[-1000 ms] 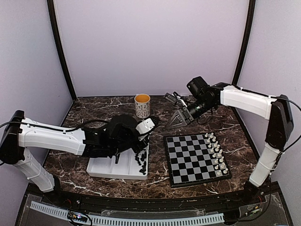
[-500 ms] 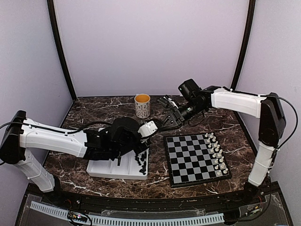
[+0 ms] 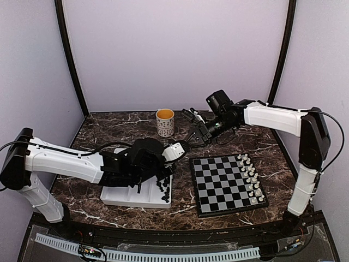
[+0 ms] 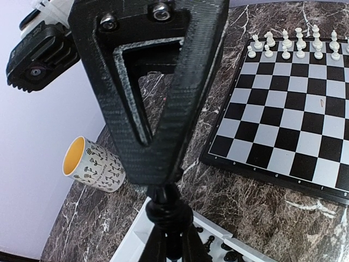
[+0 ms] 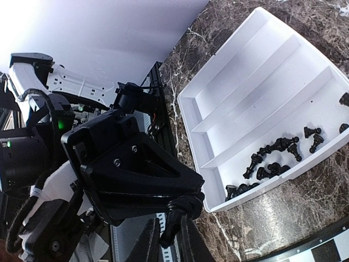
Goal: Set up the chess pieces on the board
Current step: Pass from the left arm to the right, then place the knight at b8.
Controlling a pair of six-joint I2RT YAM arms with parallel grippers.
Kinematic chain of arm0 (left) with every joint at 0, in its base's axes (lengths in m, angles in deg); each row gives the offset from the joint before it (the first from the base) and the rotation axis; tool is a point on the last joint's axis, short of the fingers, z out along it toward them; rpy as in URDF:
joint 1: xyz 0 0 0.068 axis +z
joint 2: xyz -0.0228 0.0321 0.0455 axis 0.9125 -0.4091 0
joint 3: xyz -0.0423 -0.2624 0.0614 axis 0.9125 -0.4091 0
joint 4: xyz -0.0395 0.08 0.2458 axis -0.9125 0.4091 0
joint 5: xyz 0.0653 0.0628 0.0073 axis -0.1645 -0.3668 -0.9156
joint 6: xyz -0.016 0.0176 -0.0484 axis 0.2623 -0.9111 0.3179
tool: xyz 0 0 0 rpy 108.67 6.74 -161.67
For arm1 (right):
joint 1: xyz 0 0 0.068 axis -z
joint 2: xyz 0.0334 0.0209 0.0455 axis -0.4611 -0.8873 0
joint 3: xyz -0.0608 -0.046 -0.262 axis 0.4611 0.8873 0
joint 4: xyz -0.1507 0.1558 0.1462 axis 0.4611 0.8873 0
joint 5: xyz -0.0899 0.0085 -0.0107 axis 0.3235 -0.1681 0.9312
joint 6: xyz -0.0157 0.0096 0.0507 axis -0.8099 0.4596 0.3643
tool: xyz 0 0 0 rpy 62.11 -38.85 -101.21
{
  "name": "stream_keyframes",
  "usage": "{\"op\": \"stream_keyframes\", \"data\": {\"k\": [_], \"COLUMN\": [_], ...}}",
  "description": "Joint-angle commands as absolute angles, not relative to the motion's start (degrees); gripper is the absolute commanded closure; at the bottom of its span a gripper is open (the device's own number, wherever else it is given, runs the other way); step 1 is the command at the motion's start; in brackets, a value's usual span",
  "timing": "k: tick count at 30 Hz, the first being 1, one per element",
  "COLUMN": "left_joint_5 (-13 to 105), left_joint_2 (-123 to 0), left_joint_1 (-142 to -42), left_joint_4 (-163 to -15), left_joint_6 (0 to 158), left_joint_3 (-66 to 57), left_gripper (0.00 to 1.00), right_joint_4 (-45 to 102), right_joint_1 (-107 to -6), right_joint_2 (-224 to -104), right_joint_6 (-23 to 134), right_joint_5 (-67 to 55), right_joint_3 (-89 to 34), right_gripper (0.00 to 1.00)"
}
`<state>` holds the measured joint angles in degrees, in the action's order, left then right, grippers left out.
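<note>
Between the tray and the board, my left gripper and right gripper meet tip to tip above the table. One black chess piece sits in both. My left gripper is shut on its lower part. My right gripper has closed on its stem, just under the ringed head. The board lies right of centre, with white pieces in two rows along its right side. More black pieces lie in the white tray.
A patterned mug with a yellow inside stands behind the tray, close to the left of the meeting grippers. The tray's long compartments hold nothing except at one end. Purple walls close in the marble table on three sides.
My right arm has swung left to the left gripper and its jaws have closed around the black piece. The left arm edged slightly right, still holding the piece.
</note>
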<state>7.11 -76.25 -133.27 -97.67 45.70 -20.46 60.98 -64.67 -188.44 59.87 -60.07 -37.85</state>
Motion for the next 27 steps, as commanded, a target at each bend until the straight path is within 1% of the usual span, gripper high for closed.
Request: {"op": "stream_keyframes", "data": {"k": [1, 3, 6, 10, 13, 15, 19, 21, 23, 27], "left_joint_5": [6.3, 6.2, 6.0, 5.8, 5.6, 6.7, 14.9, 19.9, 25.7, 30.3], "left_joint_2": [-76.8, -77.0, -77.2, -76.7, -74.7, -72.2, -67.1, -64.7, -63.9, -67.0], "left_joint_1": [-133.6, -133.6, -133.6, -133.6, -133.4, -132.3, -126.3, -122.1, -118.3, -112.4], "left_joint_4": [-99.3, -99.3, -99.4, -99.1, -97.8, -96.9, -92.2, -91.4, -91.6, -89.4], "left_joint_6": [45.4, 45.7, 45.9, 47.0, 48.4, 49.4, 54.9, 58.5, 60.8, 63.1], "left_joint_3": [-18.6, -18.6, -18.6, -18.9, -20.1, -21.6, -21.8, -21.1, -20.1, -14.0], "left_gripper": [1.00, 1.00, 1.00, 1.00, 1.00, 1.00, 1.00, 1.00, 1.00, 1.00], "right_joint_4": [59.0, 59.2, 60.0, 64.2, 71.1, 74.0, 72.6, 72.8, 73.5, 75.4], "right_joint_1": [-65.2, -65.2, -65.2, -65.0, -64.9, -64.9, -65.3, -65.8, -67.1, -73.4], "right_joint_2": [-189.2, -189.1, -188.5, -188.2, -187.3, -185.5, -179.8, -177.6, -175.3, -171.9], "right_joint_6": [60.4, 60.3, 58.9, 53.4, 44.2, 38.6, 31.9, 29.2, 26.2, 21.5], "right_joint_5": [-61.2, -61.0, -59.9, -55.4, -46.5, -37.9, -27.2, -24.2, -22.4, -15.2], "right_joint_3": [-38.8, -38.7, -38.8, -41.0, -44.3, -44.3, -38.3, -35.1, -31.4, -25.5], "right_gripper": [0.89, 0.89, 0.94, 0.98, 1.00, 1.00, 1.00, 1.00, 1.00, 1.00]}}
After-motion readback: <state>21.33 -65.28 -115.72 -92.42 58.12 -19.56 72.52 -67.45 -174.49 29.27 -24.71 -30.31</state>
